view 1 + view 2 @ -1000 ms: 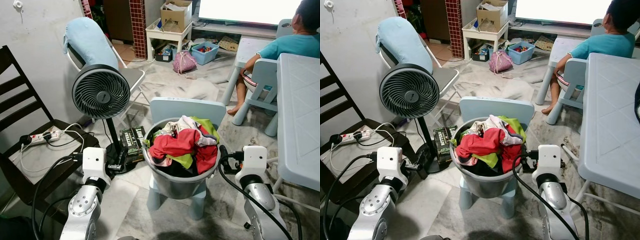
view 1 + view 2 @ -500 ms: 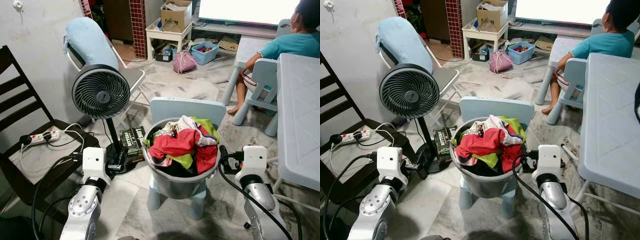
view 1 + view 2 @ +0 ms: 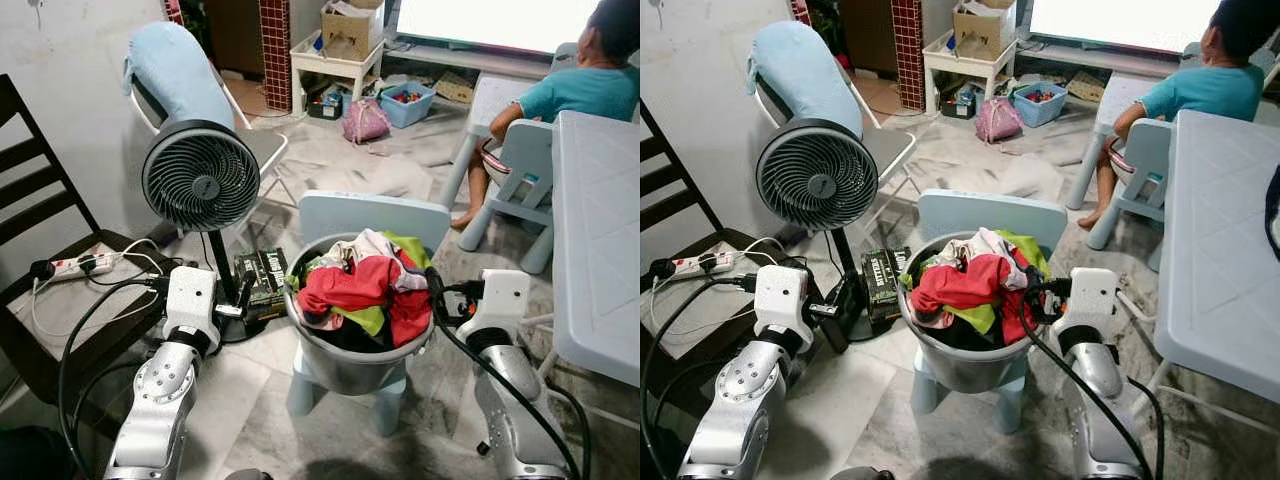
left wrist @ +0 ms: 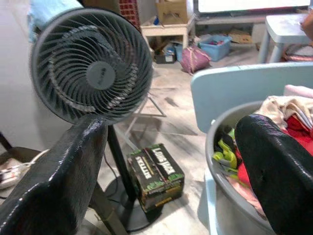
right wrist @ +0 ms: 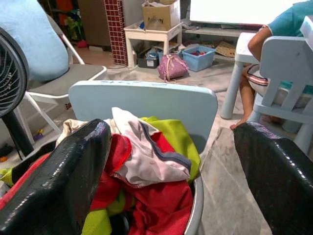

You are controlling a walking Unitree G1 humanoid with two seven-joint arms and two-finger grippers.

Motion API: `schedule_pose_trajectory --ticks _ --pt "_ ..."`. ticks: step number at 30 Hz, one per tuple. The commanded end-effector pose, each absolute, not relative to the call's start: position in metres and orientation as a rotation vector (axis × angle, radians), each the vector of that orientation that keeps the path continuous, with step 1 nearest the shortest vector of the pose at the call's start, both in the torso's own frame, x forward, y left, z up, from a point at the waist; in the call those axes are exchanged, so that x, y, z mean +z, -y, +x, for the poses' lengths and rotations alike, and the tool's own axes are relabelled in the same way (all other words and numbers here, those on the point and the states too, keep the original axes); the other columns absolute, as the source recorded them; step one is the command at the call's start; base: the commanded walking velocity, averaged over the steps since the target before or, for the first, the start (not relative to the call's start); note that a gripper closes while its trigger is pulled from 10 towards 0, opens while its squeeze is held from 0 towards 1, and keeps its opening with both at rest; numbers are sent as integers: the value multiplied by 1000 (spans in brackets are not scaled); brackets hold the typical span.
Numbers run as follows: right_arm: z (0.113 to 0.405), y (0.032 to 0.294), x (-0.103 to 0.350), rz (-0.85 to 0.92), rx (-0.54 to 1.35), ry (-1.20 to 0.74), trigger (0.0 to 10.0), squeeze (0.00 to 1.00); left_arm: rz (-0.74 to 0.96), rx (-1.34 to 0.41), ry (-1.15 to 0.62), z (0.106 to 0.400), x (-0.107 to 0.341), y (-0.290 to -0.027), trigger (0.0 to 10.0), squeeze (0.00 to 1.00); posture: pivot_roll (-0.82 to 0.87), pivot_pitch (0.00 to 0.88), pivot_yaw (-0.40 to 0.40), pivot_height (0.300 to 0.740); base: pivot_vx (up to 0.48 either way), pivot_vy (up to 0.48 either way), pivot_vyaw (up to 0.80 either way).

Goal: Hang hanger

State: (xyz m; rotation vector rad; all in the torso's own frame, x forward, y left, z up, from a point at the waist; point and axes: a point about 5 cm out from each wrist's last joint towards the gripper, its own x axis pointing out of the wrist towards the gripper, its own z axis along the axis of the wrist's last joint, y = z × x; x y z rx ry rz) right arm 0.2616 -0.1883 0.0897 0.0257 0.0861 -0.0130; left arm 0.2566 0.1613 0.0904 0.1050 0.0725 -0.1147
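Two grippers flank bucket (image 3: 352, 368) | left (image 3: 232, 310) | right (image 3: 440, 300) | jaws apart

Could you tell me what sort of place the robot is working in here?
Most likely a lived-in family living room: a laundry tub of clothes sits on a child's chair, a standing fan runs nearby, and a toy bin sits by the far wall.

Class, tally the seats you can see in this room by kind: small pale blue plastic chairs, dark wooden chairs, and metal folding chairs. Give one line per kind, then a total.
Small pale blue plastic chairs: 3, one under the laundry bucket, one where the person sits, one beyond the person
Dark wooden chairs: 1
Metal folding chairs: 1
Total: 5
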Motion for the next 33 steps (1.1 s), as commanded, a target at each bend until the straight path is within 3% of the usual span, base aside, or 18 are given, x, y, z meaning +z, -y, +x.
schedule_pose_trajectory --ticks 1,12,20,33 --pt "259 191 94 29 -10 -61 10000 0 89 -74 -82 253 90 -168 10000 0 -20 32 24 740 0 0 0" --pt "257 192 95 39 13 -50 10000 0 16 -89 -77 255 97 -165 10000 0 -25 44 25 740 0 0 0" --pt "264 201 101 38 9 -29 10000 0 2 -108 -85 257 99 -163 10000 0 -24 42 23 740 0 0 -534" --pt "264 189 102 24 73 -22 10000 0 -9 -118 -91 258 100 -159 10000 0 -26 44 21 740 258 0 0"
